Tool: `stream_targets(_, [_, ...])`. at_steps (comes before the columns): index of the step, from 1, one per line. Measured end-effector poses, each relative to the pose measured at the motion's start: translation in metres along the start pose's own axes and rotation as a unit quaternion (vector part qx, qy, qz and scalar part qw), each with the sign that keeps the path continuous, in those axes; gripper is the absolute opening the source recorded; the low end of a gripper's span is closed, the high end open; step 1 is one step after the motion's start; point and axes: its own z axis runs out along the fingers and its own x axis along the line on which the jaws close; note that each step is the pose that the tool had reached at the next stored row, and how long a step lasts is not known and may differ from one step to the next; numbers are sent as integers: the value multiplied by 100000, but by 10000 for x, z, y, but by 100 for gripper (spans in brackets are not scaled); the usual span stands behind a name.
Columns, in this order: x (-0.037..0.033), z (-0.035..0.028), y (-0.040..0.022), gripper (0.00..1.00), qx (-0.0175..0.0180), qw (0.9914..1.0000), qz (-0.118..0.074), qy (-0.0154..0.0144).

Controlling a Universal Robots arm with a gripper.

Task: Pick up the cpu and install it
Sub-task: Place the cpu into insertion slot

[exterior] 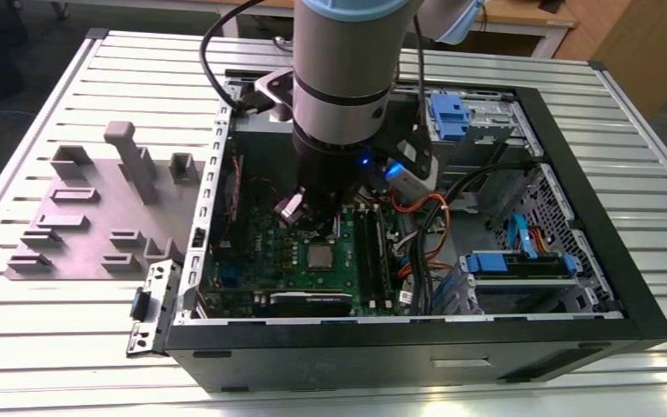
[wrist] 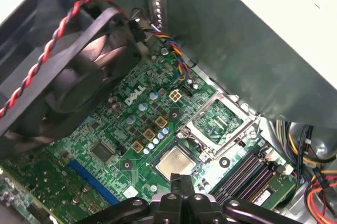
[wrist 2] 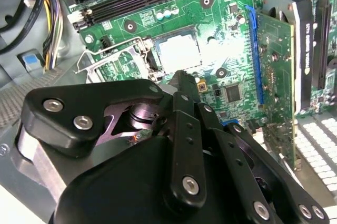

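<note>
Cpu (exterior: 320,254) (wrist: 176,162) flat in its socket on the board (wrist: 121,134), silvery top up, gripped by nothing. Frame (wrist: 218,121) open, tipped clear of the socket, chip bare beneath.

Gripper (wrist: 181,183) (wrist 2: 184,79) pinched together, nothing between the tips. Poised right at the cpu's edge in both wrist views; touching or just clear, cannot tell.

In the exterior view:
- Arm (exterior: 340,95) down from twelve o'clock into the open case (exterior: 426,347), black lower end low over the board.
- Cpu at six o'clock of that lower end, just beside it.
- Memory slots (exterior: 368,248) at three o'clock of the cpu, near.
- Graphics card (exterior: 305,302) at six o'clock of the cpu, along the board's edge.
- Blue drive bracket (exterior: 519,263) farther out at three o'clock, well apart from the chip.
- Grey tray (exterior: 79,234) with raised blocks at nine o'clock of the case, on the slatted table (exterior: 79,356), just beside the case wall.

Black fan (wrist: 68,71) with a red-and-black twisted wire in the first wrist view, over the board's far corner from the memory slots.
</note>
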Motion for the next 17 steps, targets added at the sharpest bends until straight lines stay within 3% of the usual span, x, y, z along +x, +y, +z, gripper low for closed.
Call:
stream_targets(3, [0, 1, 0, 11, -10, 99964, -2666, 49])
stream_targets(6, [0, 2, 0, 11, -19, 99861, -5273, 94])
stream_targets(7, [0, 4, 0, 11, -29, 99686, -7912, 144])
stream_targets(8, [-3, 6, -3, 11, -32, 99644, -8430, 145])
stream_targets(17, [-58, 10, -55, 11, -30, 99645, -8420, 151])
